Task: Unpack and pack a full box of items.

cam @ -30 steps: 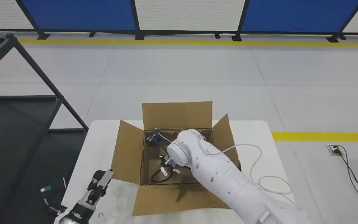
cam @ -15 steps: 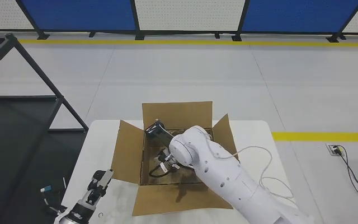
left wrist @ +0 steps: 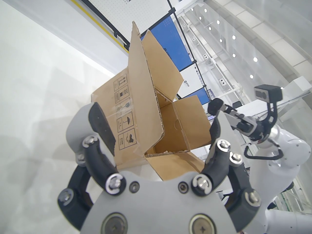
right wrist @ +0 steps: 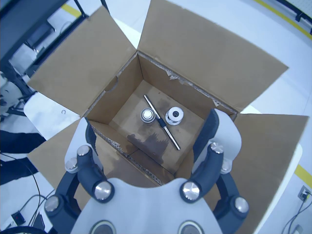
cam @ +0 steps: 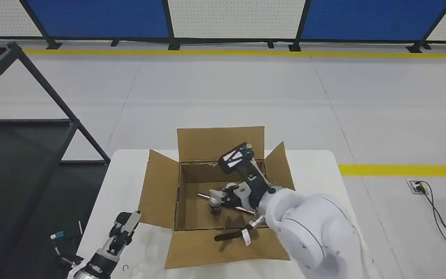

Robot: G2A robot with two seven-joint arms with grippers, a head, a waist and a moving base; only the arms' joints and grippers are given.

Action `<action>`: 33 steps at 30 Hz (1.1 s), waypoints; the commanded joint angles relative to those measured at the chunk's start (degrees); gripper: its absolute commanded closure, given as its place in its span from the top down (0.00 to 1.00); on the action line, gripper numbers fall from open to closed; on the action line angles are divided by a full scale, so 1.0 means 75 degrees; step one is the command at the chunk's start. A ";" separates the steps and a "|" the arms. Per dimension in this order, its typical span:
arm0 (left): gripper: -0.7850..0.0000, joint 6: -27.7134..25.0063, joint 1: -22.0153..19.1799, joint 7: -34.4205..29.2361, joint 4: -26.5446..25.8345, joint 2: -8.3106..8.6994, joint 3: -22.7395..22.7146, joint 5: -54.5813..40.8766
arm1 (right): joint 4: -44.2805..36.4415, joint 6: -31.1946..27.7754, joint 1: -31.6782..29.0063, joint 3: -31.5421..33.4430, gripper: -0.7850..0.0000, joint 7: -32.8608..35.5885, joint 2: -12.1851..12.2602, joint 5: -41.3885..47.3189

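Observation:
An open cardboard box [cam: 159,198] stands on the white table [cam: 125,174], all flaps folded out. On its floor lie a thin metal rod [right wrist: 161,122] with a dark collar and two round metal parts [right wrist: 147,115] [right wrist: 174,115]. My right gripper [right wrist: 149,120] hangs above the box mouth, open and holding nothing; from above, the right gripper [cam: 226,217] sits over the box's right half. The left gripper [cam: 120,232] hangs above the table beside the box's left flap, open and empty. Seen from the left wrist, the left gripper [left wrist: 156,116] faces the box's [left wrist: 136,93] outer wall.
A black metal frame [cam: 42,84] stands off the table's left side. A small ring [right wrist: 63,112] lies on the table near the box's corner.
The right arm has risen out of the box and swung toward its right side, gripper empty. The left arm has stayed put.

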 commanded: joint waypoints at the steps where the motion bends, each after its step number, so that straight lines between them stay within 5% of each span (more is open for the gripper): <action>1: 1.00 0.0000 0.0000 0.0000 0.0000 0.0000 0.0000 0.0000 | -0.0417 0.0150 -0.0237 0.0446 1.00 -0.0089 0.0038 0.0075; 4: 1.00 0.0000 0.0000 0.0000 0.0000 0.0000 0.0000 0.0000 | -0.0786 0.0239 -0.0623 0.1199 1.00 -0.0088 0.0114 0.0249; 16: 1.00 0.0000 0.0000 0.0000 0.0000 0.0000 0.0000 0.0000 | -0.0771 0.0254 -0.0689 0.1284 1.00 -0.0106 0.0124 0.0265; 20: 1.00 0.0106 -0.0071 -0.0060 -0.0033 0.0003 0.0010 0.0033 | -0.0455 0.0372 -0.0814 0.1994 1.00 -0.0373 0.0156 0.1133; 28: 1.00 0.0599 -0.0410 -0.0555 -0.0103 0.0061 -0.0417 -0.0128 | 0.0417 0.0697 -0.0689 0.3318 1.00 0.0392 0.0307 0.2080; 33: 1.00 0.0860 -0.0603 -0.1074 -0.0011 0.0126 -0.0726 -0.0029 | 0.0967 0.0280 -0.0530 0.3366 1.00 0.0961 0.0398 0.2576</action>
